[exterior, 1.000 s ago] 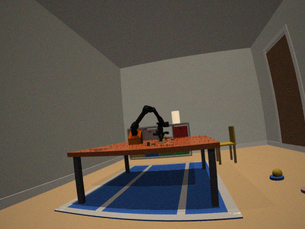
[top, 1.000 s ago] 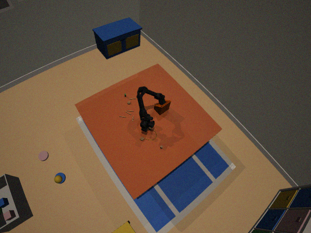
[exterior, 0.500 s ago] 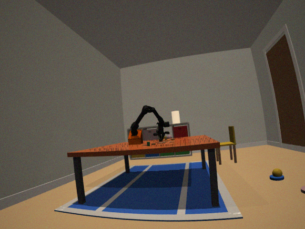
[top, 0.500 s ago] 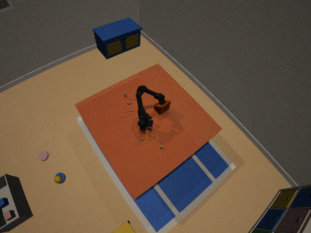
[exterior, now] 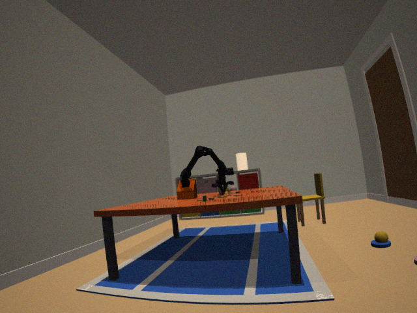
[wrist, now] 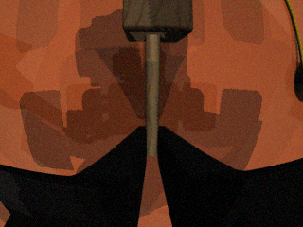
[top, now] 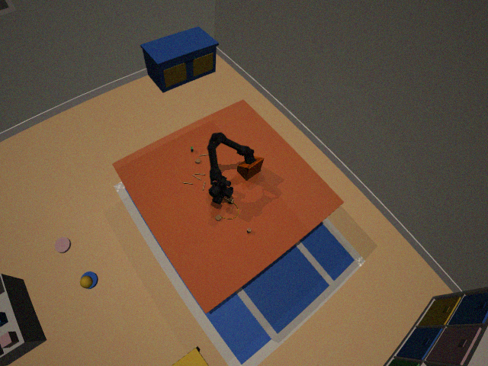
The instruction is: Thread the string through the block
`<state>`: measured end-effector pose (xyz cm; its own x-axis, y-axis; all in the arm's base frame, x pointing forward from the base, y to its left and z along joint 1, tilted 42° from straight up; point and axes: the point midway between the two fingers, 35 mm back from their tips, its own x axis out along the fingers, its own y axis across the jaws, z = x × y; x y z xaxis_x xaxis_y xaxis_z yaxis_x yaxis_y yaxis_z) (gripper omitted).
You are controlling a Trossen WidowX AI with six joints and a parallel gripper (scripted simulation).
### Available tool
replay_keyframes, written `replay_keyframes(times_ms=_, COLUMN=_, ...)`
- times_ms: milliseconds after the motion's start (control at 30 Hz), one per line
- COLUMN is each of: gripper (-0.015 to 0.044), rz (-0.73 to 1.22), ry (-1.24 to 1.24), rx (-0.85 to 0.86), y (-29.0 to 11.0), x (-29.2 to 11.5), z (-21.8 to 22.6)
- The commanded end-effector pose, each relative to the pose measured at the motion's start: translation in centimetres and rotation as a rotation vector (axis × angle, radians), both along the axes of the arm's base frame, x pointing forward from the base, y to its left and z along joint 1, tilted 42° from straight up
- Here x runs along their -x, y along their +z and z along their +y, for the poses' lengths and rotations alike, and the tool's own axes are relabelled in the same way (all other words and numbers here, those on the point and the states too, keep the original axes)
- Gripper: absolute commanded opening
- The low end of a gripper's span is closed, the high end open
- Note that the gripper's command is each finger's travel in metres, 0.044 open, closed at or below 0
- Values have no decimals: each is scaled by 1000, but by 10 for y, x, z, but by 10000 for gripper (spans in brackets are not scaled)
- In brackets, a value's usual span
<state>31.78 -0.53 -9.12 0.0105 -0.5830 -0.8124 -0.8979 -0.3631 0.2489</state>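
In the wrist view my gripper (wrist: 151, 132) is shut on the thin wooden stick (wrist: 151, 89). The stick runs straight from my fingertips up into the near face of the wooden block (wrist: 157, 9), which rests on the orange table (wrist: 57, 32). The yellow string (wrist: 286, 7) enters at the top-right corner and curves down the right side to the dark round button (wrist: 299, 82) at the frame edge. From the top view, my gripper (top: 227, 198) is low over the table, with the string (top: 236, 213) looping to the button (top: 218, 216).
Several loose sticks (top: 197, 176) and a round disc (top: 197, 161) lie left of the arm, with a small green piece (top: 191, 149) (exterior: 204, 198) farther back. A small object (top: 248, 230) lies toward the front. The arm's orange base box (top: 251, 167) (exterior: 186, 190) stands at the back.
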Motion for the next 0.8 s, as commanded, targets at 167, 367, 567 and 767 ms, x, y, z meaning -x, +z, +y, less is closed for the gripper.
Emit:
replay_keyframes(times_ms=167, gripper=0, rz=-2, ry=2, rx=3, y=7, x=-5, z=-9)
replay_keyframes(times_ms=367, gripper=0, rz=-6, ry=3, rx=4, y=11, x=-8, z=-13)
replay_keyframes(times_ms=567, gripper=0, rz=-8, ry=5, rx=2, y=15, x=-11, z=-17)
replay_keyframes(times_ms=767, gripper=0, rz=-10, ry=7, rx=0, y=19, x=-14, z=-21)
